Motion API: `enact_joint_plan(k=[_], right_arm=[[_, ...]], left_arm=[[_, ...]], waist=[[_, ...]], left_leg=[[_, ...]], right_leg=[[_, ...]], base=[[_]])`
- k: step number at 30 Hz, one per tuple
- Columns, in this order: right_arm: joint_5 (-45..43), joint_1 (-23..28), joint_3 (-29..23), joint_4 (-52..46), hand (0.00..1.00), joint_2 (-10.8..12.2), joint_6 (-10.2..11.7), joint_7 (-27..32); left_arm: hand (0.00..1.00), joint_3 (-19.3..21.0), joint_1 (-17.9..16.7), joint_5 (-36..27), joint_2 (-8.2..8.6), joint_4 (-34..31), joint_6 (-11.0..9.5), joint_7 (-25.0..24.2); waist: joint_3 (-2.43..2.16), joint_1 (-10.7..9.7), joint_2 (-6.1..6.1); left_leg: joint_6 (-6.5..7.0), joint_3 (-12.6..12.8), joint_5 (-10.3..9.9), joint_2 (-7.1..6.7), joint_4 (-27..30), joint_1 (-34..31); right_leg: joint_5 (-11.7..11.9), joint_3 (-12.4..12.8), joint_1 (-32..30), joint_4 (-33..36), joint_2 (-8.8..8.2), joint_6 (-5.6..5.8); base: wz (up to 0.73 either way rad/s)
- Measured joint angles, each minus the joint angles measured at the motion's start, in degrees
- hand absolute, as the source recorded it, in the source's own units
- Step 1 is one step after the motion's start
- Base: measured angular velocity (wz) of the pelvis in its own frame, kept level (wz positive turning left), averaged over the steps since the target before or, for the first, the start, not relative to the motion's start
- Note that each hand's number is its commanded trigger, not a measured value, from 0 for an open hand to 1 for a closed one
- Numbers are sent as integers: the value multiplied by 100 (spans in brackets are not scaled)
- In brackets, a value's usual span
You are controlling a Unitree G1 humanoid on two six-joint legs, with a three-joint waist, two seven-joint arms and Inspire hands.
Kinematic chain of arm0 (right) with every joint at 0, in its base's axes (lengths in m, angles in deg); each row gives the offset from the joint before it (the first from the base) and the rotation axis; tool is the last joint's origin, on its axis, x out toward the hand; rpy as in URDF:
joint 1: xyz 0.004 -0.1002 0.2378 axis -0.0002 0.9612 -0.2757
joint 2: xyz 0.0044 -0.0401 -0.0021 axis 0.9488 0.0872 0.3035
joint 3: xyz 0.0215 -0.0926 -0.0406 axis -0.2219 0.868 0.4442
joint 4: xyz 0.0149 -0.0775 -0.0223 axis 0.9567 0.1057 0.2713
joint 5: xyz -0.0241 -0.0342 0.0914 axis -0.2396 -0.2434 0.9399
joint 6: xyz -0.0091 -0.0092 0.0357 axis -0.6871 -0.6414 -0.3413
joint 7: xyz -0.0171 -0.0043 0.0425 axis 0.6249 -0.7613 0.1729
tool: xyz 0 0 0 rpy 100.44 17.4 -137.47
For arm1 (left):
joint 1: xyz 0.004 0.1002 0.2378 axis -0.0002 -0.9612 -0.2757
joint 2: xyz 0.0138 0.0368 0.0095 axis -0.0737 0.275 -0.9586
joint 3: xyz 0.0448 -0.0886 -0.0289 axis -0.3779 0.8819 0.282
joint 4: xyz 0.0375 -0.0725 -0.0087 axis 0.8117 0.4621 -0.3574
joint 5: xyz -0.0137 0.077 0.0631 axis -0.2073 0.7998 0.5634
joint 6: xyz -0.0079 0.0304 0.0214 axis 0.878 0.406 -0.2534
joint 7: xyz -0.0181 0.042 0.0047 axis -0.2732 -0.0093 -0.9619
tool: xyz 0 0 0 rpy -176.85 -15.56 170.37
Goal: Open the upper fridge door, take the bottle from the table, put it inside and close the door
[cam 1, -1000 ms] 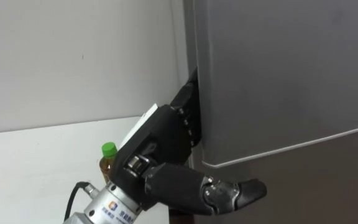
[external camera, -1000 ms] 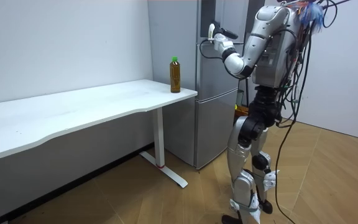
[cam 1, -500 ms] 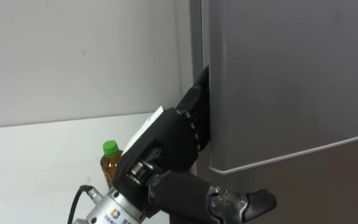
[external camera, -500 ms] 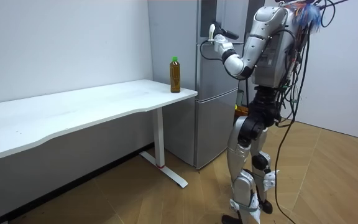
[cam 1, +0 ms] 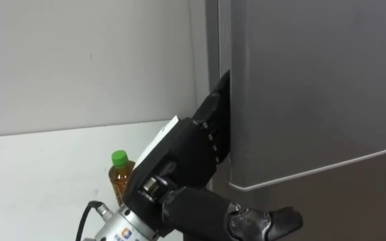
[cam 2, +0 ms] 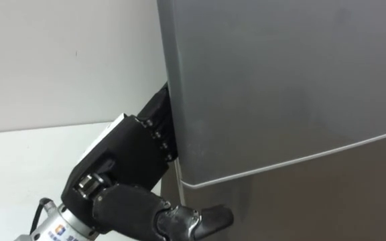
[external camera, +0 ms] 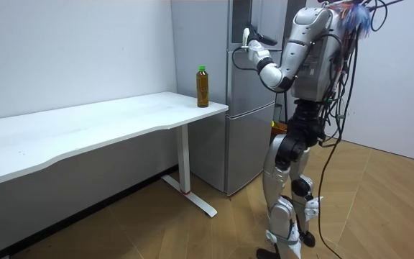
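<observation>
Working at the door (cam 1: 313, 87) edge, we have our left hand (cam 1: 179, 157) there, its fingers (cam 1: 214, 107) hidden behind it; we cannot tell their grip. The bottle (cam 1: 118, 179) stands on the tabletop (cam 1: 39, 167) nearby. It is probably stiff, smooth and fairly heavy, so we'd clasp its middle.

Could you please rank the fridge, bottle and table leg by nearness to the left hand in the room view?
1. Tall grey fridge: left hand at its door edge.
2. Green-capped amber bottle: toward the room view's left.
3. White table leg: lowest.
</observation>
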Motion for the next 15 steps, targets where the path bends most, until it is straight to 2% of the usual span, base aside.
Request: enact_joint_plan(k=[1,2,5,8,9,11,14,15], right_arm=[[9,0,2,1,0,0,1,0],[26,1,10,1,0,0,2,0],[71,-3,54,9,0,-5,6,0],[90,6,53,10,0,-4,19,3],[110,8,52,10,0,-4,47,3],[140,13,47,13,0,-9,71,3],[158,8,33,12,0,-18,82,-3],[162,9,10,12,0,-26,88,-8]], left_arm=[[95,-2,0,-2,4,0,0,0],[100,-5,0,-1,15,0,0,0],[100,1,0,3,49,20,-11,5],[100,9,0,-4,183,136,-112,87],[97,9,0,-4,210,161,-152,107],[76,-91,-60,-73,209,157,-233,90],[65,-63,-102,-86,415,289,-293,304],[58,-52,-101,-76,430,322,-377,341]], waist=[[1,-1,-1],[-1,-1,1],[-16,-1,27],[-3,-5,26],[1,-13,29],[15,-14,38],[31,-47,64],[42,-69,76]], left_leg=[[0,0,0,0,-1,0],[0,1,0,-1,-2,-1],[0,1,0,-1,-2,1],[0,0,0,-1,-2,9],[0,0,0,-2,-2,7],[0,1,0,-2,-2,8],[0,2,0,-1,-1,9],[0,9,0,0,-1,9]], right_leg=[[0,0,0,-2,0,0],[0,-1,1,-3,0,0],[0,3,7,-2,0,0],[1,8,12,1,0,-1],[1,7,13,0,0,0],[1,16,14,0,0,0],[1,41,13,0,4,0],[0,55,11,-5,7,0]], base=[[0],[0],[0],[0],[0],[0],[0],[-3]])
